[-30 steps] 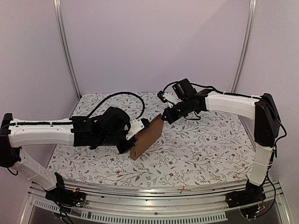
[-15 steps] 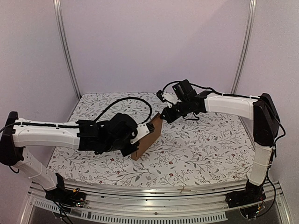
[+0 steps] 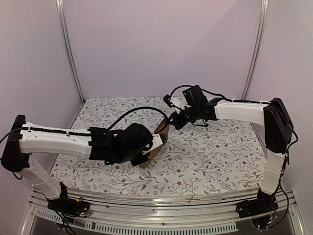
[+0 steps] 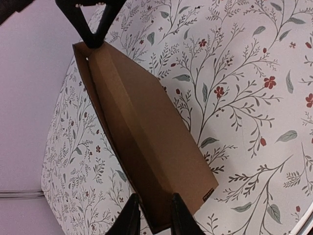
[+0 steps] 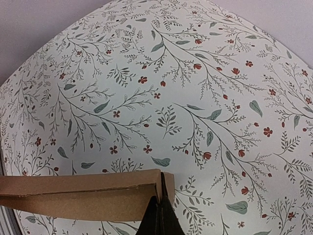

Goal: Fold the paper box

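The paper box (image 3: 164, 130) is a thin brown cardboard box standing on one long edge on the flowered cloth, held between the two arms. My left gripper (image 3: 159, 139) clamps its near end. In the left wrist view both fingers (image 4: 178, 215) straddle the narrow edge of the box (image 4: 146, 127), with my left gripper (image 4: 154, 196) part open around it. My right gripper (image 3: 172, 123) is at the far top corner. In the right wrist view my right gripper (image 5: 161, 198) is shut, its tips pinching the end flap of the box (image 5: 83, 196). That right gripper (image 4: 93, 43) also shows at the box's far end in the left wrist view.
The flowered tablecloth (image 3: 215, 156) covers the table. A metal rail (image 3: 161, 203) runs along the near edge. Lilac walls with two upright poles (image 3: 68, 49) close the back and sides. The left arm's black cable (image 3: 142, 110) loops over the cloth behind the box.
My left arm has reached further right and forward with the box in its grip, now covering most of it in the top view. The right gripper has stayed at the far corner.
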Controlling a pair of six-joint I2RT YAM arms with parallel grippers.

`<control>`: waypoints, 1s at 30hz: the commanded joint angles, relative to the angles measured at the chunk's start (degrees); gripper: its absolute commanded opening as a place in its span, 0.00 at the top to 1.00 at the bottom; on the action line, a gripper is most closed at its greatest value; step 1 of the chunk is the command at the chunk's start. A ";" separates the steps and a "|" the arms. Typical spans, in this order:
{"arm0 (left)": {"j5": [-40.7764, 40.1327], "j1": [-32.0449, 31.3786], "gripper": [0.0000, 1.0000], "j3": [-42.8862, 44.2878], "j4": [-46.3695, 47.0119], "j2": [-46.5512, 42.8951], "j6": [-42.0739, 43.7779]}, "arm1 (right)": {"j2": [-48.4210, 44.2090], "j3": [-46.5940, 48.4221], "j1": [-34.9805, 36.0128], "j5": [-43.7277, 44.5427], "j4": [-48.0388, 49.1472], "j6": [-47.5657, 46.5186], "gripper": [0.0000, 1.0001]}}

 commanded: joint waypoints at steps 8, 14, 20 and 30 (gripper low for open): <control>0.60 -0.92 0.78 0.82 -5.45 2.90 2.03 | -2.37 1.09 -4.35 -9.66 -11.98 -2.03 0.81; 0.13 -0.92 0.78 1.41 -5.85 3.09 2.66 | -4.19 4.64 -8.13 -13.13 -15.46 -5.74 0.72; 0.05 -0.04 0.78 1.56 -6.43 3.04 3.42 | -1.50 10.18 -12.05 -18.47 -18.76 -6.02 0.70; 0.61 1.27 0.76 2.00 -5.69 1.60 4.20 | -1.74 11.62 -11.62 -19.26 -27.45 -24.65 0.66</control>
